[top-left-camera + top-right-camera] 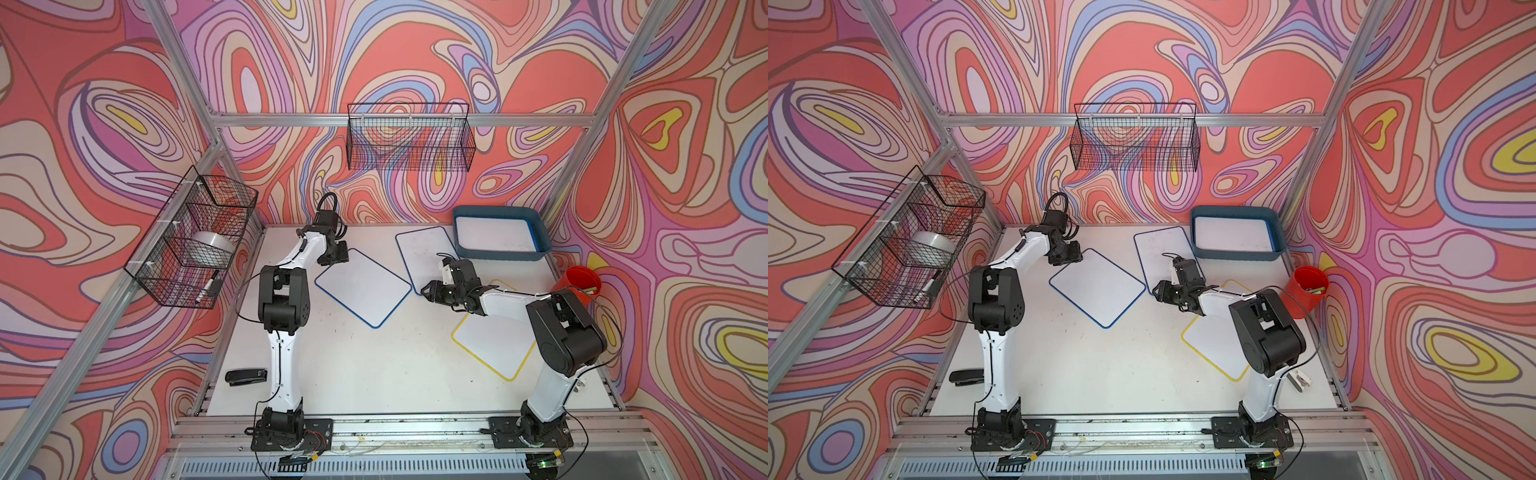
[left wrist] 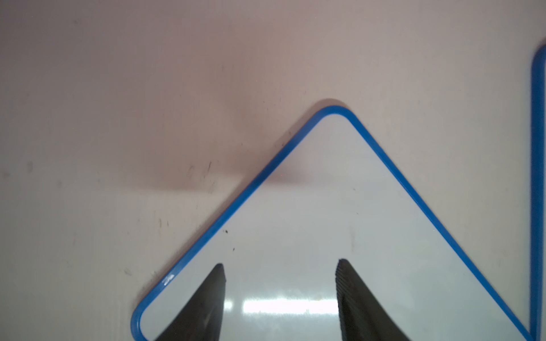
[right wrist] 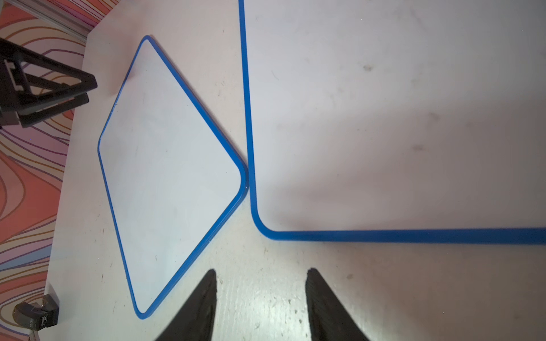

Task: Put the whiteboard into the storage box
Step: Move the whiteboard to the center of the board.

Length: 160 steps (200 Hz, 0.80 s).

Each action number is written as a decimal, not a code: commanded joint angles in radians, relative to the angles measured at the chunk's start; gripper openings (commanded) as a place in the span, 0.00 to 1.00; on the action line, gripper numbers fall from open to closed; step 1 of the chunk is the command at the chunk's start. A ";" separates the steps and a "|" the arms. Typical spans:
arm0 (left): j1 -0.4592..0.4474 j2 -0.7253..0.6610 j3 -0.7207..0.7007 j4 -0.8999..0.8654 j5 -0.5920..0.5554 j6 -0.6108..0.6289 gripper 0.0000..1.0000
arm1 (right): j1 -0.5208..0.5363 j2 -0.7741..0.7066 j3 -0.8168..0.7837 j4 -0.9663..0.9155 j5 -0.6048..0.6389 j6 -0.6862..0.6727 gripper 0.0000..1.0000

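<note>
I see the storage box [image 1: 503, 254] at the back right corner of the worktop [image 1: 353, 374], with 1 blue-edged whiteboard [image 1: 492, 235] lying flat inside it. 3 more boards lie flat on the worktop. A slanted blue-edged whiteboard [image 1: 361, 291] sits near the middle. A second blue-edged whiteboard [image 1: 424, 253] lies just to the left of the box, and a yellow-edged whiteboard [image 1: 490, 345] lies partly under my right arm [image 1: 498, 303]. The slanted board's corner sits just beside the second board's long edge; I cannot tell if they touch. My left jaws are spread apart and empty above the slanted board near its far corner. My right jaws are also spread and empty, over bare worktop just off the second board's near corner.
</note>
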 commanded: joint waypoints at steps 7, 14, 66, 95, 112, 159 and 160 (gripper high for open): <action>0.001 0.084 0.180 -0.036 -0.109 0.062 0.57 | 0.005 0.021 0.021 0.005 -0.005 0.002 0.51; 0.001 0.112 0.237 -0.048 -0.105 0.054 0.57 | 0.005 0.021 0.023 0.003 -0.003 -0.002 0.51; -0.031 0.211 0.372 0.055 0.025 -0.035 0.66 | 0.005 0.014 0.023 -0.001 0.000 -0.002 0.51; -0.059 0.299 0.474 0.075 0.016 -0.038 0.67 | 0.004 0.014 0.021 0.000 0.003 -0.003 0.51; -0.066 0.352 0.550 0.062 -0.024 -0.029 0.68 | 0.005 0.015 0.023 0.002 0.002 0.000 0.51; -0.073 0.411 0.577 0.061 -0.081 -0.030 0.67 | 0.005 0.019 0.025 0.000 -0.003 0.003 0.51; -0.074 0.412 0.577 0.061 -0.081 -0.029 0.67 | 0.005 0.020 0.025 0.000 -0.004 0.003 0.51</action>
